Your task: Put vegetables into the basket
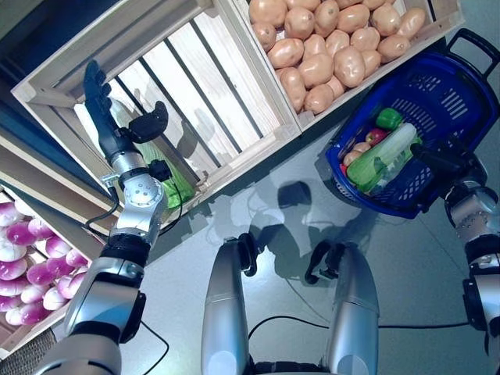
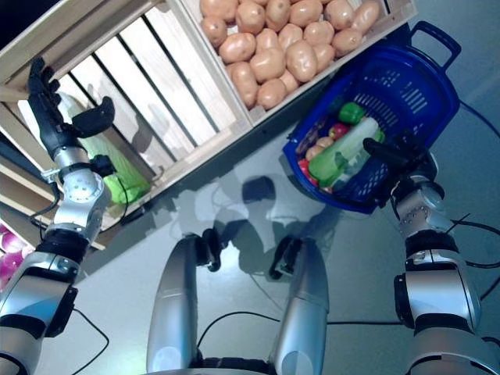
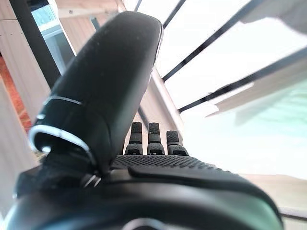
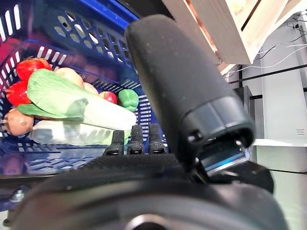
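Observation:
The blue plastic basket (image 1: 449, 94) stands on the floor at the right. In it lie a long green and white leafy vegetable (image 1: 383, 155), a green pepper (image 1: 388, 118), red round vegetables (image 4: 19, 91) and a potato (image 1: 352, 157). My right hand (image 1: 441, 160) is open, with straight fingers just over the basket's near rim; it also shows in the right wrist view (image 4: 136, 160). My left hand (image 1: 105, 117) is open and empty, fingers straight, thumb spread, raised inside the slatted wooden crate (image 1: 211, 86). A long pale green leafy vegetable (image 1: 178, 187) lies in the crate beside its wrist.
The wooden stand's crates run across the top and left, with a second crate (image 1: 445, 23) right behind the basket. The basket's black handle (image 1: 476, 39) sticks up at its far side. Grey floor (image 1: 289, 211) lies between the stand and me.

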